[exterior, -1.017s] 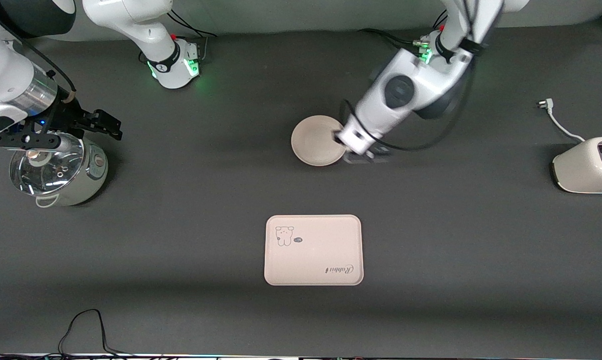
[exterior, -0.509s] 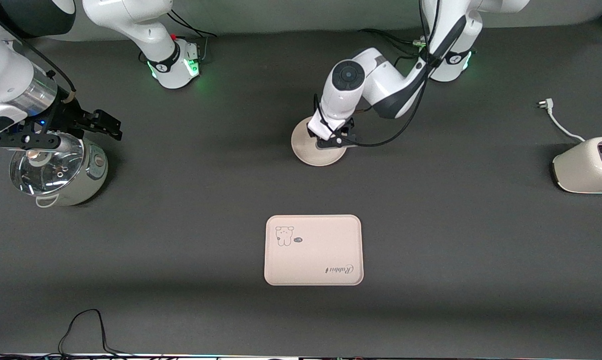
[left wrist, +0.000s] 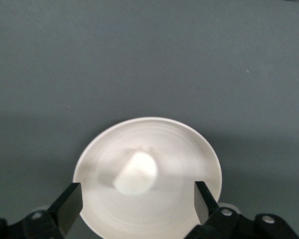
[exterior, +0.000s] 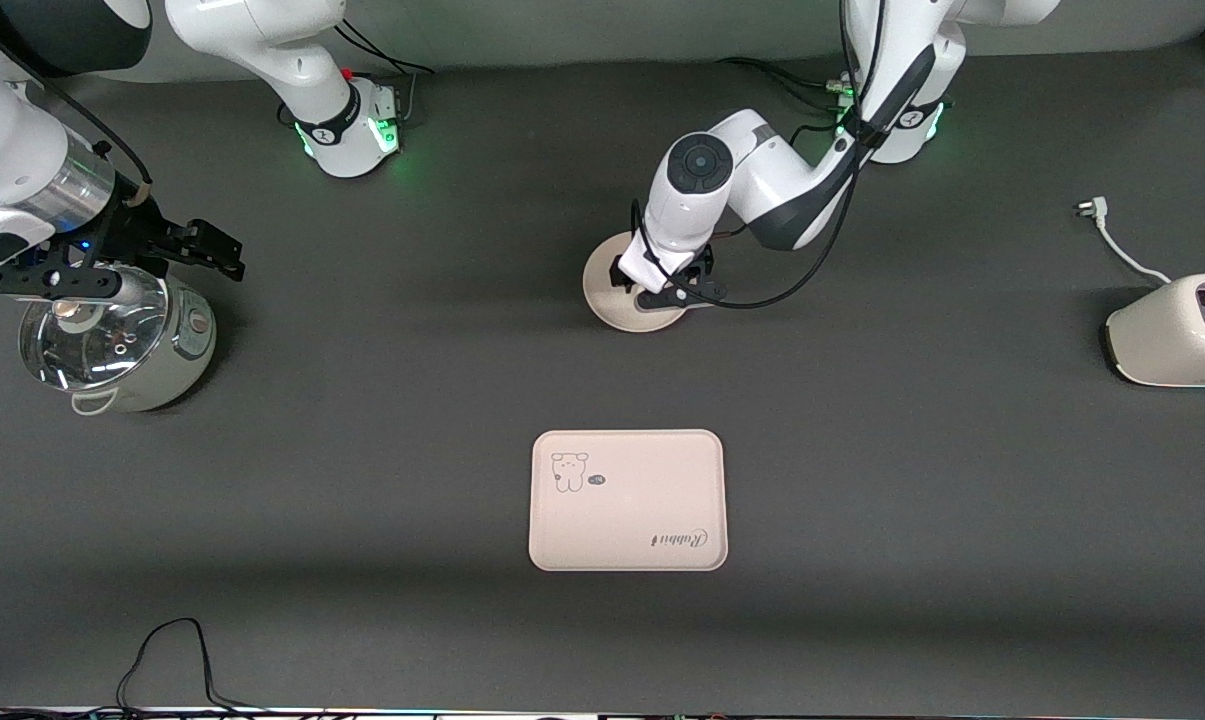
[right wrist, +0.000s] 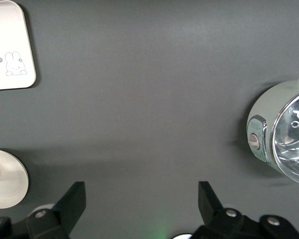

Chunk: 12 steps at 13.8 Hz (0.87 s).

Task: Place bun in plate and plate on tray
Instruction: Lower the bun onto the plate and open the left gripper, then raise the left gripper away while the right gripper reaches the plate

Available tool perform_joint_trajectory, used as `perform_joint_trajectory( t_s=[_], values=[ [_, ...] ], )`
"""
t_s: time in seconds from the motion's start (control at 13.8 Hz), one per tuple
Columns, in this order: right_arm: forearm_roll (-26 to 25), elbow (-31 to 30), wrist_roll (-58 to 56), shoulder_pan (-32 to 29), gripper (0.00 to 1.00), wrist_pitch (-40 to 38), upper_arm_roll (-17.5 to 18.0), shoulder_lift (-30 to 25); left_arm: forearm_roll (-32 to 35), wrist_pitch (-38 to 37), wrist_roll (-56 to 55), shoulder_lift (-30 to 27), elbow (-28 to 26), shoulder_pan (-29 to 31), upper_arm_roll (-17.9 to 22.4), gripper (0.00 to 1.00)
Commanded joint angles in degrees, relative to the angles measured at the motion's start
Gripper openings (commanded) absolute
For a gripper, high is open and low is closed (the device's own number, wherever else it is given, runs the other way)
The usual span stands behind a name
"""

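Three task things, taken by size. The tray (exterior: pixel 628 500) sits low in the centre of the front view, nearer the camera than everything else and bare; it looks stiff and flat with a shallow lip, and it needs no lifting. The plate (exterior: pixel 607 300) lies in the upper middle of that frame, well apart from the tray. It is probably rigid, light and smooth, so it may slip. Its raised rim is the only real handhold: one finger inside, one outside, at the exposed edge toward the tray. The bun (left wrist: pixel 135 173) rests loose on the plate, around the middle of the left wrist view. It looks soft and very light, so it could roll if the plate is tilted or jerked; carrying the plate level seems wise.

The left gripper (left wrist: pixel 136 208) hangs over the plate with its fingers spread wide on either side of the bun, touching nothing. The right gripper (right wrist: pixel 142 199), also spread and empty, waits at the left edge of the front view over a lidded pot (exterior: pixel 122 345).
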Motion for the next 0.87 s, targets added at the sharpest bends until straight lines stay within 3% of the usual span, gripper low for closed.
perform_joint_trajectory(
  t_s=[0.0,0.15,0.22,0.36,0.65,0.8],
  values=[
    [0.0,-0.8,1.1,0.4,1.0,0.8,0.0,-0.4,0.9,-11.1,17.3,-7.0,0.5,3.7,7.5,1.0],
    [2.2,-4.0,1.5,0.8,1.0,3.5,0.3,-1.8,0.2,-21.2,36.2,-13.9,4.7,6.9,15.6,1.0],
    [3.7,-4.5,4.8,2.4,1.0,3.8,0.6,-2.1,0.4,-26.2,42.7,-15.6,9.7,7.3,18.6,1.0],
    [3.8,-4.6,14.0,10.6,1.0,5.6,0.5,-1.3,-0.1,-38.4,48.0,-15.9,19.1,7.8,22.4,1.0],
    [3.2,-4.3,34.0,28.7,1.0,12.8,0.5,3.4,-3.9,-39.0,48.8,-17.1,20.6,7.9,26.2,1.0],
    [3.2,-3.9,38.4,34.2,1.0,14.4,0.6,5.0,-3.9,-39.0,48.8,-17.4,20.7,7.9,26.6,1.0]
  ],
)
